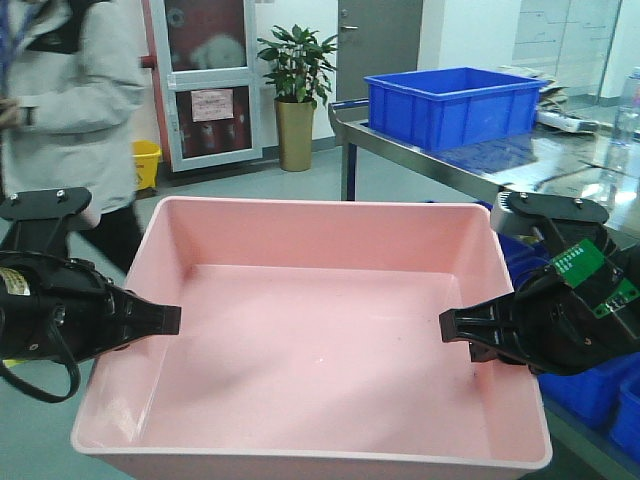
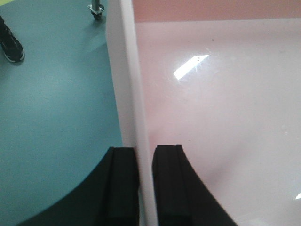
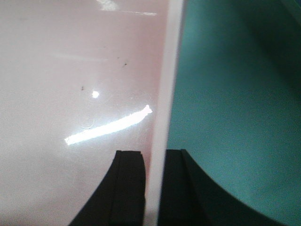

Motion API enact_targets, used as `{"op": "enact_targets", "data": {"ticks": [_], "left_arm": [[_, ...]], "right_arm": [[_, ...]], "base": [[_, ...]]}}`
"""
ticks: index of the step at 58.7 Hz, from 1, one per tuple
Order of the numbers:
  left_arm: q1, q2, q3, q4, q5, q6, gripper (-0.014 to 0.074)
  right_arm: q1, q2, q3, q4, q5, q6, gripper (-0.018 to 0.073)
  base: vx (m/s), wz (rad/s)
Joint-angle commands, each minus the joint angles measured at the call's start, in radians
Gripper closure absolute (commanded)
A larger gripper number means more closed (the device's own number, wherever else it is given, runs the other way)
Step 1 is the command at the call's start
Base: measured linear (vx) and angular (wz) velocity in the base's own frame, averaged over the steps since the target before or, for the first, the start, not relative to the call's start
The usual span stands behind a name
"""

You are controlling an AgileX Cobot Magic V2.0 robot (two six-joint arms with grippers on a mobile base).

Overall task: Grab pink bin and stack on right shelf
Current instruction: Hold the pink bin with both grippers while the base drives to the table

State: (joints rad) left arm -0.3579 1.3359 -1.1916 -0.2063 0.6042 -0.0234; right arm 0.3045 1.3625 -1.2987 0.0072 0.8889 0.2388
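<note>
Grasp at both ends of the pink bin [image 1: 320,330], aloft over the teal floor [image 2: 56,94], long axis apparently from arm to arm. Left gripper [image 2: 146,188] clenched across the left wall; right gripper [image 3: 155,188] likewise on the right wall, 1 finger inside, 1 outside. Right shelf [image 1: 570,165] ahead and rightward, nearer the right arm. Smooth glossy plastic, sloped walls, rolled rim; dark mirror-like shelf top bearing a blue crate [image 1: 450,105].

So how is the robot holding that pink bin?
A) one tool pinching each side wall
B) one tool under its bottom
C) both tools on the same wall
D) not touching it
A: the left tool straddles the left wall of the pink bin, the right tool its right wall.
</note>
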Motion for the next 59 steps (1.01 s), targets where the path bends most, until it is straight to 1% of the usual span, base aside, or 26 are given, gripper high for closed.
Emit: {"op": "enact_targets", "data": {"ticks": [1,17,32,46,59], "left_arm": [[-0.003,-0.037,-0.033,-0.009,-0.088,0.015,0.0598],[-0.003,-0.037,-0.033,-0.009,-0.088,0.015,0.0598],[-0.003,-0.037,-0.033,-0.009,-0.088,0.015,0.0598],[-0.003,-0.037,-0.033,-0.009,-0.088,0.015,0.0598],[-0.003,-0.037,-0.033,-0.009,-0.088,0.015,0.0598]], "right_arm": [[-0.006,-0.034,-0.034,-0.007,-0.081,-0.020,0.0568],[-0.006,-0.034,-0.034,-0.007,-0.081,-0.020,0.0568],[-0.006,-0.034,-0.034,-0.007,-0.081,-0.020,0.0568],[-0.006,-0.034,-0.034,-0.007,-0.082,-0.020,0.0568],[-0.006,-0.034,-0.034,-0.007,-0.082,-0.020,0.0568]], "base": [[0.54,0.11],[0.56,0.05],[0.57,-0.09],[0.55,-0.26],[0.49,-0.45]]}}
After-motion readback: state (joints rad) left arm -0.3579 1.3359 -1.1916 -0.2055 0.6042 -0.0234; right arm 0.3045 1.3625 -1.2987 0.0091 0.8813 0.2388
